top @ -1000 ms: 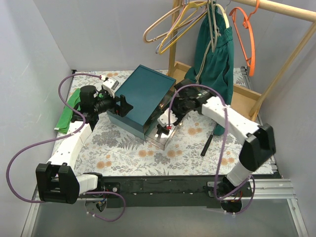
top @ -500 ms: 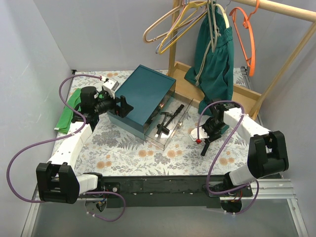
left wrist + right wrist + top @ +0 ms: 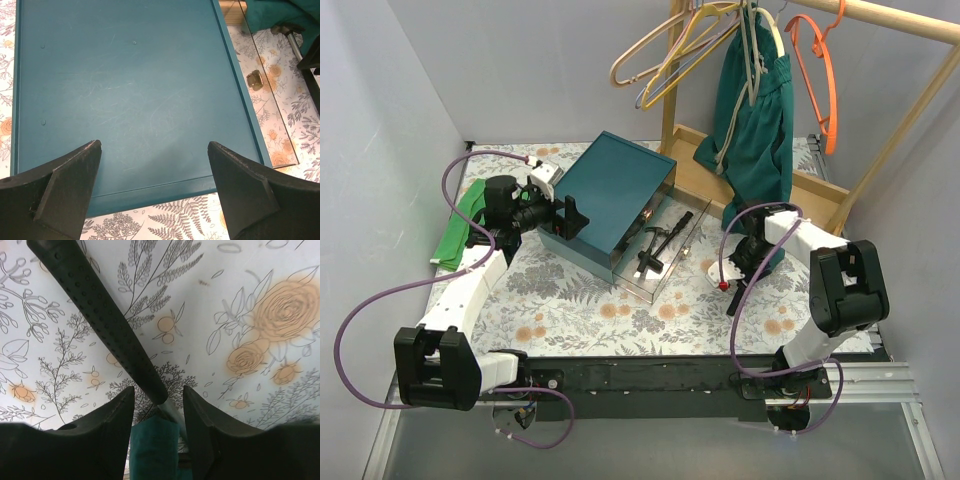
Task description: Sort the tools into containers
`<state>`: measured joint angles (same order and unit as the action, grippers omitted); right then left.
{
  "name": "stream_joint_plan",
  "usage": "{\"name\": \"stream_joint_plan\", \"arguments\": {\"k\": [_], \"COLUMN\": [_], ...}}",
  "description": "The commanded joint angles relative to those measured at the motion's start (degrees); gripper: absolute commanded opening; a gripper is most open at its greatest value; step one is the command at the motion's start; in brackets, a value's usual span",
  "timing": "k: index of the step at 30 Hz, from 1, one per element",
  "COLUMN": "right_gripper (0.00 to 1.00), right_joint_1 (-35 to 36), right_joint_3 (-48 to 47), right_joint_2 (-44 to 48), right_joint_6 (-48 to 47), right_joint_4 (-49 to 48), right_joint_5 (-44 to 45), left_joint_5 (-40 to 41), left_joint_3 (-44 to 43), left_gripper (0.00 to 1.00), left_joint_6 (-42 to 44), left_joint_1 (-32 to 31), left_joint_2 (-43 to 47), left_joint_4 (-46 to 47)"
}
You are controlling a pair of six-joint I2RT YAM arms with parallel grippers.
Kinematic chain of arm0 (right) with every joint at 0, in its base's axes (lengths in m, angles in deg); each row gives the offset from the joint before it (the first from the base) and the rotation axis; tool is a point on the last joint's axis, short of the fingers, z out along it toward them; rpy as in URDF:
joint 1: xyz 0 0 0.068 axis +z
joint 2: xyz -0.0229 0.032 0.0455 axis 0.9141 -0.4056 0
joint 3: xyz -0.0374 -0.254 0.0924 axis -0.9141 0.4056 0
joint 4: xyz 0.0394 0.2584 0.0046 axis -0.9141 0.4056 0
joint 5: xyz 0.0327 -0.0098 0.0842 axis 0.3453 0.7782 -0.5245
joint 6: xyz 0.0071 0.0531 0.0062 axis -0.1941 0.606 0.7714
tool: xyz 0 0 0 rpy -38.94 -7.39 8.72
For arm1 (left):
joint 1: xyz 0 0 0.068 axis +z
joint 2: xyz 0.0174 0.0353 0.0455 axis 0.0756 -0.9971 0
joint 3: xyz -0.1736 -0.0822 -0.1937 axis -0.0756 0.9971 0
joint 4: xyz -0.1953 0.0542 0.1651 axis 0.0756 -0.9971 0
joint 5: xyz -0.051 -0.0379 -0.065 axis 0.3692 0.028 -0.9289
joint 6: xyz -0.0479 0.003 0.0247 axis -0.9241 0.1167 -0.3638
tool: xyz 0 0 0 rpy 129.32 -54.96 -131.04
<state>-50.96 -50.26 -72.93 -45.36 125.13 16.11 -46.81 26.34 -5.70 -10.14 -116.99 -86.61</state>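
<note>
A dark teal box (image 3: 615, 190) sits at the table's centre, with a clear drawer tray (image 3: 665, 283) pulled out at its right. Black tools (image 3: 655, 248) lie in the tray. A hammer (image 3: 734, 298) with a black handle lies right of the tray, its head hidden under green cloth. My right gripper (image 3: 738, 278) is open and low over it. In the right wrist view the fingers (image 3: 158, 389) straddle the end of the dimpled handle (image 3: 100, 315) where the metal shaft begins. My left gripper (image 3: 570, 215) is open and empty at the box's left edge, over the lid (image 3: 125, 85) in the left wrist view (image 3: 154, 145).
A wooden rack base (image 3: 810, 195) stands at the back right. A green garment (image 3: 760, 110) and hangers (image 3: 670, 50) hang from the rack above it. A folded green cloth (image 3: 460, 225) lies at the far left. A gold clasp (image 3: 254, 80) shows beside the lid.
My right arm has swung from over the tray to the hammer on the right and lowered its open fingers around the handle end. The left arm has not moved.
</note>
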Motion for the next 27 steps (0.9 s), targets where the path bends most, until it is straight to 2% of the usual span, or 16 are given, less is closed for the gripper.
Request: {"name": "stream_joint_plan", "arguments": {"k": [1, 5, 9, 14, 18, 24, 27], "right_gripper": [0.51, 0.44, 0.17, 0.02, 0.01, 0.01, 0.01], "right_joint_1": [-1.5, -1.6, -0.4, 4.9, 10.4, 11.5, 11.5], "right_joint_3": [-0.4, 3.3, 5.2, 1.0, -7.2, -20.6, -25.2], "right_joint_2": [-1.4, -2.1, -0.4, 5.0, 6.0, 2.4, 1.4], "right_joint_6": [-8.4, -10.1, -10.7, -5.8, 5.9, 22.9, 34.0], "right_joint_4": [-0.2, -4.6, -7.0, 1.6, 9.8, 15.2, 14.4], "right_joint_5": [3.9, 4.1, -1.6, -12.8, -26.0, -42.7, -49.6], "left_joint_5": [0.4, 0.3, 0.2, 0.3, 0.0, 0.0, 0.0], "left_joint_3": [0.7, 0.8, 0.3, 0.6, 2.0, 2.4, 2.4], "left_gripper": [0.88, 0.88, 0.89, 0.89, 0.89, 0.89, 0.89], "left_joint_6": [1.3, 0.9, 0.8, 0.8, 0.2, 0.2, 0.2], "left_joint_1": [0.1, 0.1, 0.1, 0.1, 0.1, 0.1, 0.1], "left_joint_2": [0.4, -0.1, -0.6, -0.2, 0.3, 1.0, 1.2], "left_joint_4": [-0.4, 0.2, 0.4, 0.8, 1.6, 1.7, 1.4]}}
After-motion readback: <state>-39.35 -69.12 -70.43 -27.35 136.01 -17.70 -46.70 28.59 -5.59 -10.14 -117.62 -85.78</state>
